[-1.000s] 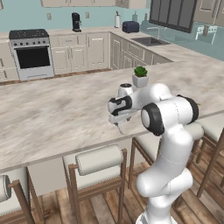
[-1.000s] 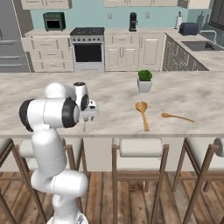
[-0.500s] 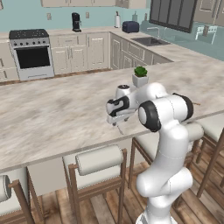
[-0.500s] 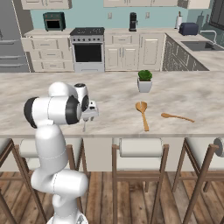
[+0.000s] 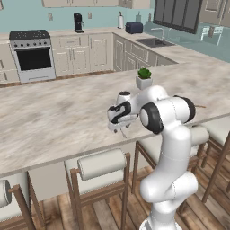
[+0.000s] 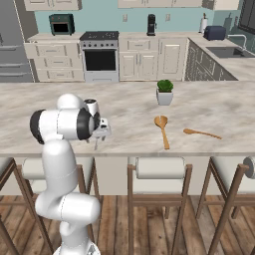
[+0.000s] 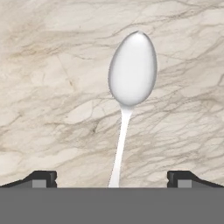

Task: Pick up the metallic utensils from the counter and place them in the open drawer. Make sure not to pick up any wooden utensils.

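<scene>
Glossy white rounded arm (image 5: 168, 148), dark grey joint rings, black-and-white end effector (image 5: 118, 129), small dark fingertips (image 7: 43, 178)

- A small potted plant (image 6: 165, 92) in a white pot stands on the island.
- A stove (image 6: 100, 56) with a dark oven door sits against the back wall.
- A black coffee maker (image 6: 151, 24) stands beside a blue toaster (image 6: 215, 33).
- Cushioned wooden stools (image 6: 159, 172) line the near side.

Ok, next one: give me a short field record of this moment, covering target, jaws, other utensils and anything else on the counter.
target: metal spoon, lying flat on the counter, handle toward the camera
gripper: jaws wide open, straddling the spoon handle, holding nothing
wooden spoon: on the counter, to the right of the arm, untouched
second utensil: slim, tan, further right; material unclear
potted plant: behind the wooden spoon
progress: nothing picked up yet
</scene>
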